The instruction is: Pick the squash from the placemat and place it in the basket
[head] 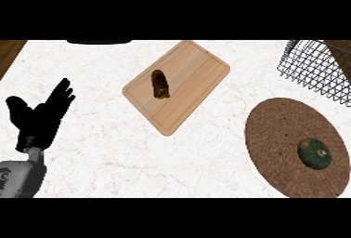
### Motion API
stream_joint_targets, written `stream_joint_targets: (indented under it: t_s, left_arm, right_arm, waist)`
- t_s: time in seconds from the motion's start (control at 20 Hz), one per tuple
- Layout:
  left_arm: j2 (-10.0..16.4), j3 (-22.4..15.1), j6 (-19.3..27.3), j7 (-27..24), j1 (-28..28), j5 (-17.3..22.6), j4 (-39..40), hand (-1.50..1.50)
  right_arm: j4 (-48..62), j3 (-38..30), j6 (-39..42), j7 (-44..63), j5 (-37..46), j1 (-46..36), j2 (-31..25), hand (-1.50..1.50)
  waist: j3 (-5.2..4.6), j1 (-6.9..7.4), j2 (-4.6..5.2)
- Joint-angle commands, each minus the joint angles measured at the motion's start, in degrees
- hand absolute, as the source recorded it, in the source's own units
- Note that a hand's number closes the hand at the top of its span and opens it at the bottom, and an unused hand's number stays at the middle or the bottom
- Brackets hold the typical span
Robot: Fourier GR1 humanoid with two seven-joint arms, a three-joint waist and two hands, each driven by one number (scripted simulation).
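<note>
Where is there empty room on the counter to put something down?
Bare white marble counter lies open between the black left hand, the wooden cutting board and the round brown placemat. It is crowded on the right, around the placemat and the black wire basket.

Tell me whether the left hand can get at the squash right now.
Probably not: the left hand rests open at the view's left edge, while the squash lies on the placemat far right.
</note>
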Motion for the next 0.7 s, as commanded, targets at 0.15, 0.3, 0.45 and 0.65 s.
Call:
stream_joint_targets:
  t_s: [0.15,0.3,0.45,0.65]
  left_arm:
    - [-1.0,2.3,-2.1,-1.5,-1.0,-1.5,2.8,0.00]
    - [-1.8,2.3,-2.5,-1.7,-1.3,-2.3,2.9,0.00]
    - [-0.2,4.7,-4.9,-0.2,-3.0,-0.8,3.7,0.00]
    - [-2.7,4.3,-4.9,-4.6,1.2,-3.8,3.8,0.00]
  right_arm:
    - [8.0,7.1,-5.3,-0.6,8.9,-6.3,5.7,-1.50]
    - [11.6,9.2,-7.2,-2.3,13.6,-6.6,6.0,-1.50]
    - [13.7,10.2,-7.7,-5.3,16.5,-4.6,5.6,-1.50]
    - [16.0,10.3,-9.2,-6.3,19.3,-5.5,6.4,-1.50]
  waist:
    - [-0.04,0.20,0.04]
    - [-0.04,0.20,0.03]
    - [-0.03,0.03,0.02]
    - [-0.05,0.00,-0.03]
